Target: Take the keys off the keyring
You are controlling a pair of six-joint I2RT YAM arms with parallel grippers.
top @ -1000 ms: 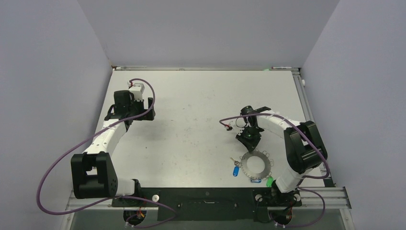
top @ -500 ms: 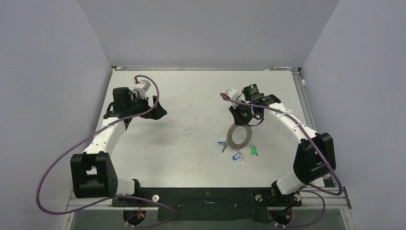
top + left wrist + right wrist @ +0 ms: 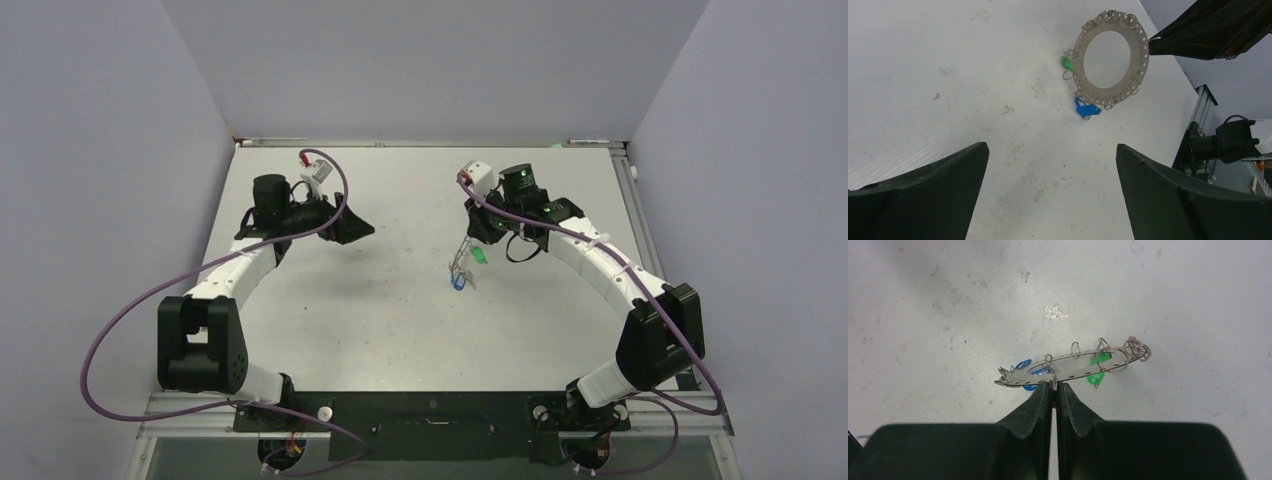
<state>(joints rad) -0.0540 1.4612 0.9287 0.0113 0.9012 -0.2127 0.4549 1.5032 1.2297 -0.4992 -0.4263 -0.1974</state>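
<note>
Over on the left, the left gripper hangs above the table with its fingers spread wide and nothing between them. It points across at the work, well apart from it.

Moving to the middle, there's the keyring. From the left wrist it shows almost face-on, the big hole wide open and wire loops bunched at the rim. A green key sits on one side and a blue key dangles lower down, both attached.

On the right, the right gripper has its two fingers pinched together on the rim of the ring. It appears to hold the disc up off the table and present it to the other arm.

My read is that this is the hand-over-to-work step: the ring is gripped and offered, and no key is off yet. Next, the left gripper needs to close the gap and line up on one small plastic head. The blue one looks freest. It must nip that alone, without catching the neighbouring loops, while the right clamp holds the ring against the pull.
</note>
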